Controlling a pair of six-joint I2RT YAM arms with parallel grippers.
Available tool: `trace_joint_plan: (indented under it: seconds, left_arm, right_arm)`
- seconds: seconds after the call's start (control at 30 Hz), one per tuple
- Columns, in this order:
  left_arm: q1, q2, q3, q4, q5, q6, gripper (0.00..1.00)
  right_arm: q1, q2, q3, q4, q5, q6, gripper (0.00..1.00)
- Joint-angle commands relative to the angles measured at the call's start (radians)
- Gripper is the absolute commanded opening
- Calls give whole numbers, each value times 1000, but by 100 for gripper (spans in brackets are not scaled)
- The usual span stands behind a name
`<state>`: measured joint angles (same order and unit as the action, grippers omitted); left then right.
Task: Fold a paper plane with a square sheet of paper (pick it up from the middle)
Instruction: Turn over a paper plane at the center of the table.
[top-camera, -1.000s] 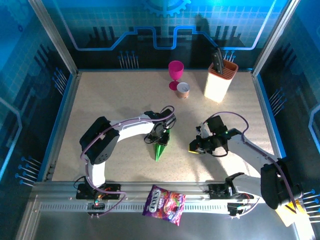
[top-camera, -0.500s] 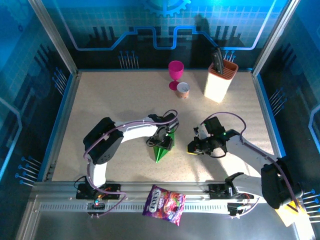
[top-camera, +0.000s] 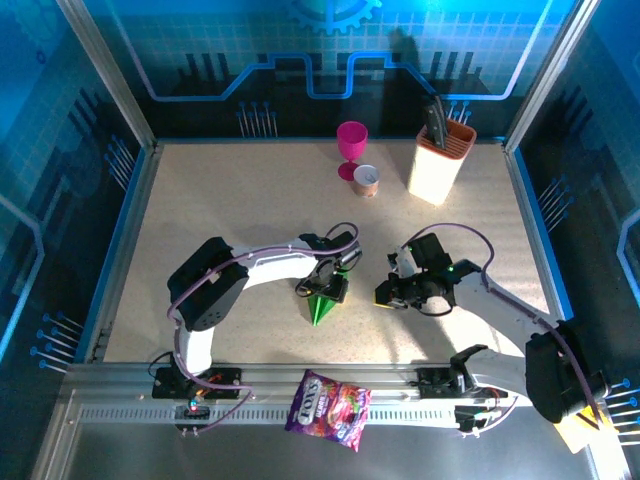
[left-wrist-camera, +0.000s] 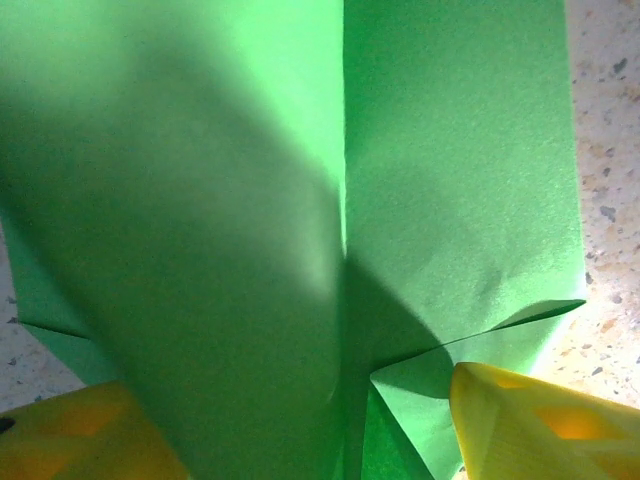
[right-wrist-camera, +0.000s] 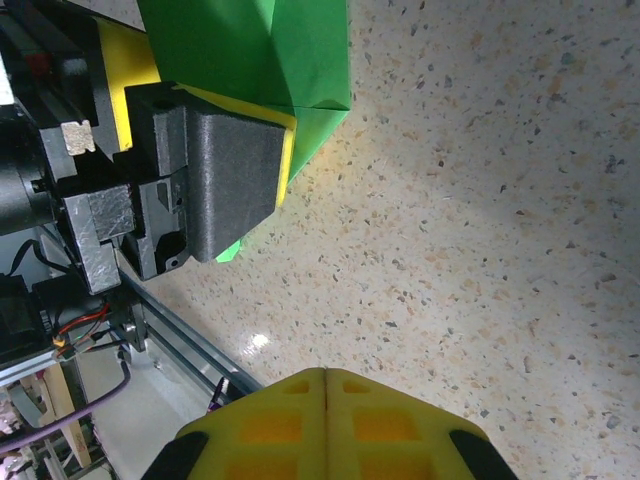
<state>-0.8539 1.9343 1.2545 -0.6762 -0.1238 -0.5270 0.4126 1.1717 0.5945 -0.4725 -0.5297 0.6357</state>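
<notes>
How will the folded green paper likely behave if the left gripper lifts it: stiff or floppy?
Probably very light, since the green paper is one thin sheet. Its sharp centre crease and overlapping layers should stiffen it lengthwise, though loose flaps may spring open. It could easily crumple under a hard pinch by the left gripper.

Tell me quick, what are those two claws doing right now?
Left gripper: open, straddling the folded green paper.
Right gripper: shut, holding nothing.
</notes>
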Motion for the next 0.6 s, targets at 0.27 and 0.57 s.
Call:
trace_joint_plan:
  seconds: [0.27,0.57]
  left_arm:
    - [0,14,-9,-33,-37,-29,67]
    - [0,-23,65,-67,-41,-16,67]
  right_arm:
    - [11,-12,39,-25,-2,13,0]
    - [11,-15,43,-35,-1,12,0]
